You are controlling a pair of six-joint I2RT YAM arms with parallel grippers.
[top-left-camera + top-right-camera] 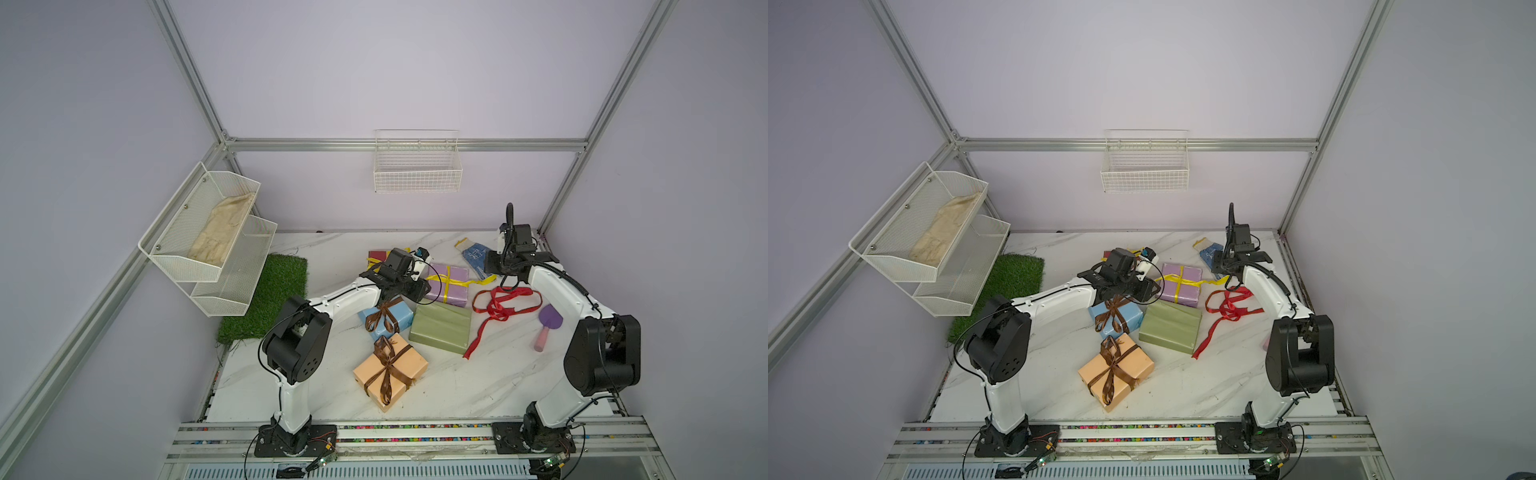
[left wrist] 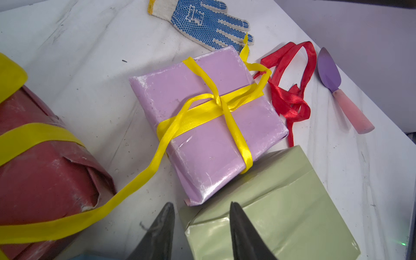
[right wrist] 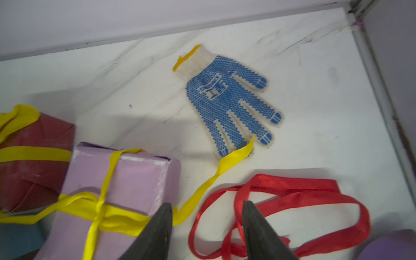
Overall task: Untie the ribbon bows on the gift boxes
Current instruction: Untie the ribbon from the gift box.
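Five gift boxes lie mid-table: dark red (image 1: 375, 255), lilac (image 1: 453, 282), light blue (image 1: 384, 319), olive green (image 1: 440, 332) and peach orange (image 1: 390, 370). Brown bows (image 1: 388, 353) sit tied on the blue and peach boxes. A yellow ribbon (image 2: 216, 105) is knotted on the lilac box (image 2: 202, 139), its long tails trailing off both sides. Another yellow ribbon (image 2: 33, 135) wraps the dark red box. The red ribbon (image 3: 292, 198) lies loose on the table. My left gripper (image 2: 201, 204) is open over the lilac and olive boxes' corners. My right gripper (image 3: 207, 203) is open above the red ribbon, holding nothing.
A blue-dotted glove (image 3: 227, 99) lies near the back right corner. A purple trowel with a pink handle (image 1: 547, 326) lies by the right arm. A grass mat (image 1: 270, 299) and wire shelves (image 1: 208, 232) are at the left, with a wire basket (image 1: 417, 166) on the back wall.
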